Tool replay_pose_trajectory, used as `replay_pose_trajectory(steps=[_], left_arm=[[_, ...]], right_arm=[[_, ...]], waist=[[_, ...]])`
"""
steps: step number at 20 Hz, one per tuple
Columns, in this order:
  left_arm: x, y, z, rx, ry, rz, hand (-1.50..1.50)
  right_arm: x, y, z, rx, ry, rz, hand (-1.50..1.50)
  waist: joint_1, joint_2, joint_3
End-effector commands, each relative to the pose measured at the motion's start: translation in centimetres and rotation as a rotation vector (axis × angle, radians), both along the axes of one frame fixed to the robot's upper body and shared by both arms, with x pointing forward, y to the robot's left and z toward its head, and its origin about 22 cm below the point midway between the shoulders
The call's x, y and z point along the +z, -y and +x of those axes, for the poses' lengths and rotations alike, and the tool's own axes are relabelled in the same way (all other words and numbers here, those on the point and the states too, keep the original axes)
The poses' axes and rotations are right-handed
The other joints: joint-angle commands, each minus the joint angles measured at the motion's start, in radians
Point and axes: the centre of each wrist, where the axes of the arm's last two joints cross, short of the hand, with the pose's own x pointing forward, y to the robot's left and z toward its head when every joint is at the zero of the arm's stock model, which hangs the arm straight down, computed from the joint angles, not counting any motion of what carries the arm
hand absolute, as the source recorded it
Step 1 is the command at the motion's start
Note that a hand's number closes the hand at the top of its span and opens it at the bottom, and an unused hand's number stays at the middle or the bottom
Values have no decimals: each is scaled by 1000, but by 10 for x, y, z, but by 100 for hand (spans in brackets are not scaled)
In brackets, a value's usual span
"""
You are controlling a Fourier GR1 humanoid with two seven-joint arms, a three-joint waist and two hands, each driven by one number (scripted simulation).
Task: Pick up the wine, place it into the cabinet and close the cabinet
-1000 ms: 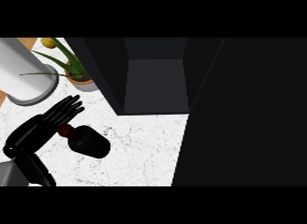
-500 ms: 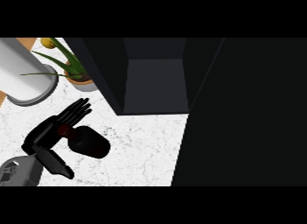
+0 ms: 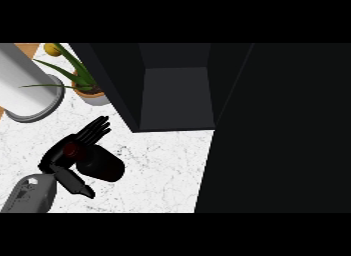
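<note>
The wine bottle stands upright on the white marble counter, a dark body with a red neck. My left hand sits at its left side, palm against the neck. Its fingers stretch straight toward the cabinet and the thumb reaches below the bottle's body, so the hand is open. The open cabinet stands just beyond, with a dark hollow inside. Its door swings out as a big black panel covering the right half of the view. My right hand does not show.
A tall white cylinder on a grey base stands at the far left. A potted green plant stands beside it, close to the cabinet's left wall. Wooden floor shows past the counter's left edge.
My left hand has slid right and up against the bottle's neck, with the thumb now under the body. The bottle has barely shifted.
</note>
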Motion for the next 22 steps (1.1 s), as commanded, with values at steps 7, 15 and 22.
replay_pose_trajectory(steps=[7, 15, 22], left_arm=[[-30, -6, -8, -101, -75, -127, -150], [-31, 21, 6, -108, -20, -139, -150], [-45, 22, -6, -115, -52, -218, 150]], right_arm=[[20, 17, -24, -37, 88, 21, -150], [13, 14, -32, -14, 70, 2, -150], [13, 17, -25, -34, 84, 6, -150]], waist=[[-5, 3, -1], [-6, -1, 0], [2, 1, 1]])
